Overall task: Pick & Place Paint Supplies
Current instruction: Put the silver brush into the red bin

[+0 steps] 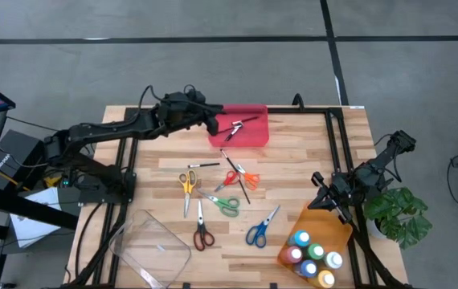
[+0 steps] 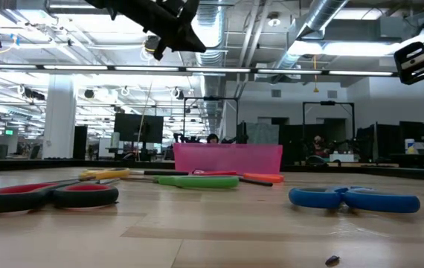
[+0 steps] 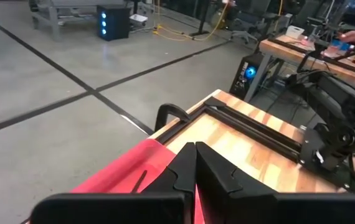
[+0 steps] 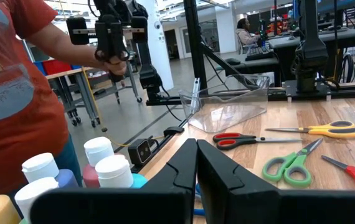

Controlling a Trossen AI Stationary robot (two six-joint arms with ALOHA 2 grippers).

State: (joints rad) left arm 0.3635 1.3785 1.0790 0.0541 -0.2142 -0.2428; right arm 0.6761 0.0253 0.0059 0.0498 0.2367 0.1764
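My left gripper (image 1: 215, 124) (image 3: 195, 167) hovers shut over the left end of the red tray (image 1: 249, 135) at the table's far middle, with nothing seen between its fingers. Thin dark brushes (image 1: 243, 122) lie in that tray; three more (image 1: 205, 164) lie flat on the wood in front of it. Several scissors lie flat mid-table: yellow (image 1: 187, 185), orange (image 1: 247, 177), green (image 1: 224, 204), red (image 1: 201, 234), blue (image 1: 259, 229). White-capped paint bottles (image 1: 313, 255) stand in the orange tray (image 1: 325, 223). My right gripper (image 1: 325, 198) (image 4: 196, 163) waits shut at the right, above that tray.
A clear plastic tray (image 1: 153, 247) lies at the near left corner. A potted plant (image 1: 402, 213) stands off the right edge. A black frame rail (image 1: 332, 152) runs along the table's right side. A person in a red shirt (image 4: 15, 93) stands beyond the table's near side.
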